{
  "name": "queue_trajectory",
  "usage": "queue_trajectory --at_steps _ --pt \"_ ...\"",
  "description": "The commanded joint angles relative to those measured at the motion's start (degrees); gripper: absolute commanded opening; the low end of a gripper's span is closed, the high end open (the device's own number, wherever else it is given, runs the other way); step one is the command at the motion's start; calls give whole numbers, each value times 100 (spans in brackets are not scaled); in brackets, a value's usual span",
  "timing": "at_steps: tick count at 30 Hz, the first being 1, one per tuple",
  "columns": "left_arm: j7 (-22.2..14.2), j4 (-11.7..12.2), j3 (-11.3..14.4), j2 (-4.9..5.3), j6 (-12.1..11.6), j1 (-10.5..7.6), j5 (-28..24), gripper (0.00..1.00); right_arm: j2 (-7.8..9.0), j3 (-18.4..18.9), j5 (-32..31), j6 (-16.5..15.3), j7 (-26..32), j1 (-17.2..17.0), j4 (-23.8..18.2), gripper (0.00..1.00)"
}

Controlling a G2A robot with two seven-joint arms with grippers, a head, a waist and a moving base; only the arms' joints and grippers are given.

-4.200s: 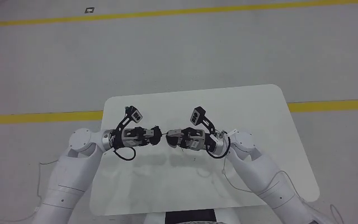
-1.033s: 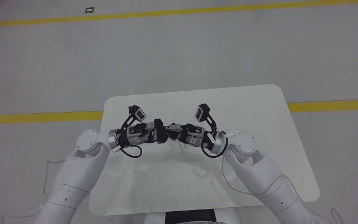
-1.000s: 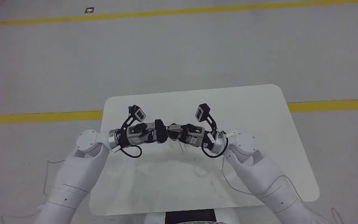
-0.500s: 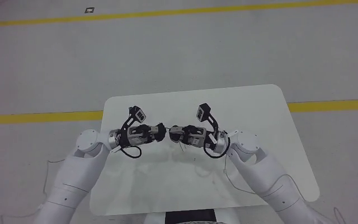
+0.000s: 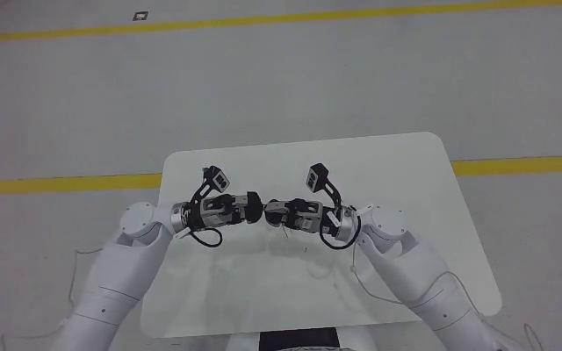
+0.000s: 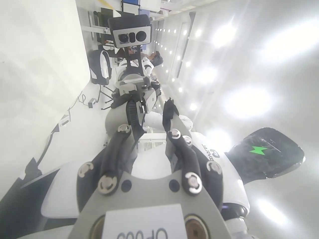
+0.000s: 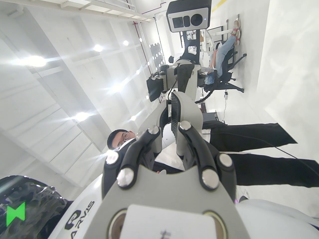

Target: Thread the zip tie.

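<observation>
Above the middle of the white table (image 5: 404, 175) my two grippers meet tip to tip. My right gripper (image 5: 270, 210) has its fingers pressed together (image 7: 170, 105) on a thin dark strip, the zip tie (image 7: 173, 88). A loose end of it hangs just under that gripper (image 5: 282, 229). My left gripper (image 5: 253, 209) faces it with fingers spread (image 6: 150, 111). The right gripper's tips sit just in front of them. From the left wrist view the right gripper (image 6: 135, 93) is straight ahead and very close. Most of the zip tie is hidden by the fingers.
The table has rounded corners, with bare surface on all sides of the arms. Its far edge (image 5: 307, 145) and right edge (image 5: 470, 219) are well away from both grippers. Yellow lines (image 5: 263, 19) cross the grey floor beyond.
Half a second ago a small gap separated the two grippers. They have closed in on each other and their tips now meet. Both arms sit slightly lower and closer together than four seconds ago.
</observation>
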Motion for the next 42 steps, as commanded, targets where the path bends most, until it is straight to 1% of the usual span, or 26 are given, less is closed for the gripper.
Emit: queue_trajectory --at_steps 1,8,13,20,27,29,33,35,38,42 --pt "2 5 6 2 -6 -5 -6 18 3 -7 -4 8 22 11 5 0" --pt "-3 15 22 10 -12 -14 -15 14 12 -29 -14 16 65 29 12 0" --pt "-14 12 28 20 4 -14 -5 15 17 -45 -19 5 95 37 16 0" --pt "-32 -4 54 31 25 -16 8 11 27 -61 -16 -6 110 30 16 0" --pt "-43 -21 78 40 27 -16 9 11 32 -81 -4 -27 90 20 9 0" --pt "-46 -29 78 44 23 -8 7 9 34 -86 -2 -32 85 19 6 0" --pt "-49 -45 76 53 20 9 4 9 36 -97 -3 -40 78 19 -9 0" --pt "-52 -55 75 58 19 20 4 7 38 -108 -8 -39 76 20 -19 0" --pt "-62 -69 75 66 26 37 10 0 40 -114 -6 -47 67 19 -26 0" --pt "-63 -70 80 74 30 53 17 0 43 -120 -13 -65 49 11 -37 0"
